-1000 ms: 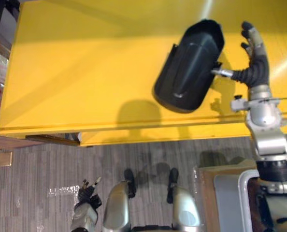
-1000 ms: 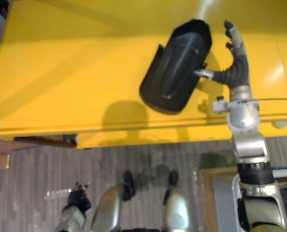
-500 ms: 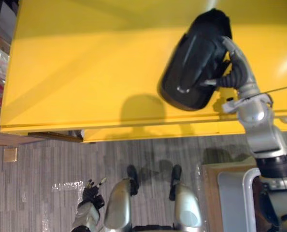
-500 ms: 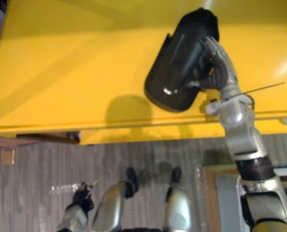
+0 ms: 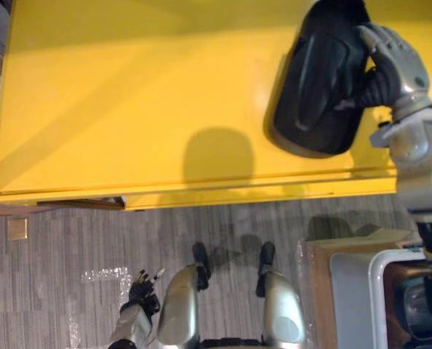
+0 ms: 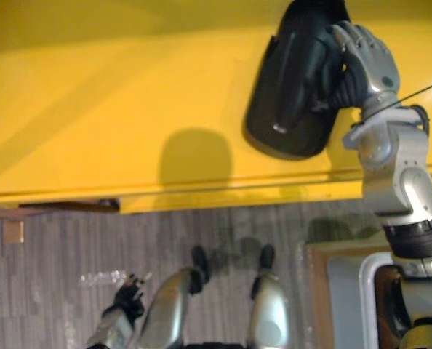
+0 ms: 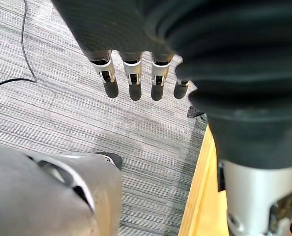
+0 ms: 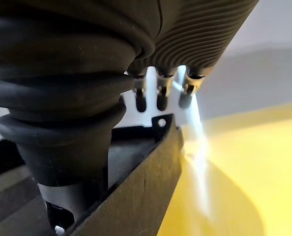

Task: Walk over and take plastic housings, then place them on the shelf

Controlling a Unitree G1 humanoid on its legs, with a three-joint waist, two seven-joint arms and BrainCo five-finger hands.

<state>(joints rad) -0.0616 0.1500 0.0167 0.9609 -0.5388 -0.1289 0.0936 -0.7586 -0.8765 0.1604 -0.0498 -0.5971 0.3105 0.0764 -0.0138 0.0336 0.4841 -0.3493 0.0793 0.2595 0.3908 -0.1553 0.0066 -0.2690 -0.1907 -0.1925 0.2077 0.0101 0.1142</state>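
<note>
The right hand pinched the black plastic housing over the yellow surface; the left hand hung with fingers straight.

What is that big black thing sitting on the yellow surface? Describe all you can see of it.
The plastic housing is a long, dark, slightly glossy moulded shell, rounded at its near end, with a raised ridge along its back. The right wrist view shows a thin-walled rim with a small hole. It lies lengthwise on the right of the yellow shelf, near the front edge. The right hand grips its right side, fingers straight. Whether it is lifted off the surface cannot be told.
</note>
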